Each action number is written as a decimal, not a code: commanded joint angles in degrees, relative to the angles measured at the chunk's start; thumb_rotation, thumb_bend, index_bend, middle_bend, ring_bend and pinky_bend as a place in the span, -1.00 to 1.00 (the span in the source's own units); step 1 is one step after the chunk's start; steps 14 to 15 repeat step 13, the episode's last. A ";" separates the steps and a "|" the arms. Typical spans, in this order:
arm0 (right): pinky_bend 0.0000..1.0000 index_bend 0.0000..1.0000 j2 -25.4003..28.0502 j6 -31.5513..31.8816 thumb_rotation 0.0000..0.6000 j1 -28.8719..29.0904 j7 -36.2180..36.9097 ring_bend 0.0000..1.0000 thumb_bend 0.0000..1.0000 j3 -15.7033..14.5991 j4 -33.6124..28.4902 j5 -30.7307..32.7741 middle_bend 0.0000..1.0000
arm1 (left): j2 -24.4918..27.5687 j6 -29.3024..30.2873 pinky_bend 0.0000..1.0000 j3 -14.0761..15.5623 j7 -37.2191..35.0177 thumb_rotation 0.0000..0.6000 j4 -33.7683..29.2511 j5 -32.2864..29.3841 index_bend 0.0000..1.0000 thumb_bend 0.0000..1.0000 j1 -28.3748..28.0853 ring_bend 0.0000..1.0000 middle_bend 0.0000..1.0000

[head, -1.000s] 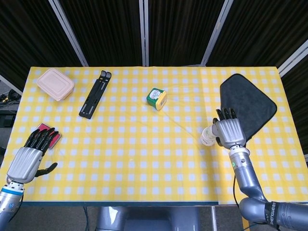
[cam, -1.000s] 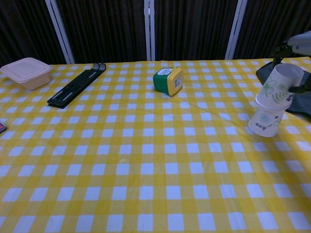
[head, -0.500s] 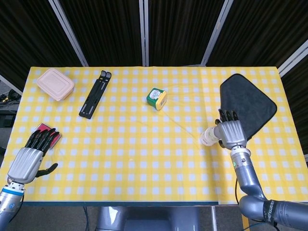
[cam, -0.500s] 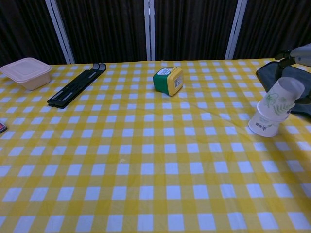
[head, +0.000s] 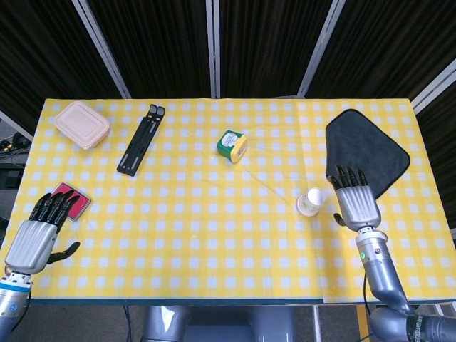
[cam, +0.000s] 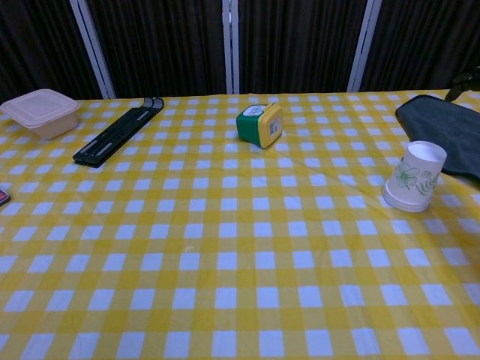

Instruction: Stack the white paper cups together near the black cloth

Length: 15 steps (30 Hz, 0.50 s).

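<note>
The cups (cam: 413, 178) stand nested, mouth down, on the tabletop (head: 214, 235) just beside the black cloth (head: 367, 146), so the stacking looks done. The right hand (head: 355, 197) is beside them, not touching, its fingers spread and holding nothing. The left hand (head: 39, 228) hangs at the near left edge by a red card (head: 69, 195), fingers loosely apart, also empty.

The step in hand appears to be the release and retreat. To do it well, the right hand should draw back toward the robot or lift straight up, keeping its fingers wide so none catches the stack's wall; the cups are light and lean slightly in the chest view, so a small brush could tip them. It should also avoid dragging the cloth, which lies close by.

Elsewhere sit a green box (head: 232, 144) mid-table, a black stand (head: 141, 139), and a pink container (head: 82, 125) at the far left, all well apart from the cups. Nothing blocks the retreat.
</note>
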 commanded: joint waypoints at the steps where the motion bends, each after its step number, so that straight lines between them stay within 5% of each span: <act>1: -1.00 -0.74 0.04 7.31 1.00 -8.33 12.17 -1.00 -0.72 -4.62 5.40 -14.22 -1.00 | -1.38 0.79 -1.00 0.04 0.87 1.00 1.35 -0.49 -1.00 -0.54 0.82 -1.00 -1.00; 8: -1.00 -0.93 -3.08 14.99 1.00 -17.43 27.44 -1.00 -0.74 -8.38 16.74 -26.26 -1.00 | -4.47 3.65 -1.00 0.08 1.61 1.00 5.44 -0.89 -1.00 -0.54 2.98 -1.00 -1.00; 15: -1.00 -1.00 -4.01 16.92 1.00 -20.50 31.40 -1.00 -0.74 -8.93 20.54 -29.59 -1.00 | -5.44 4.48 -1.00 0.44 1.72 1.00 7.08 -0.69 -1.00 -0.54 3.87 -1.00 -1.00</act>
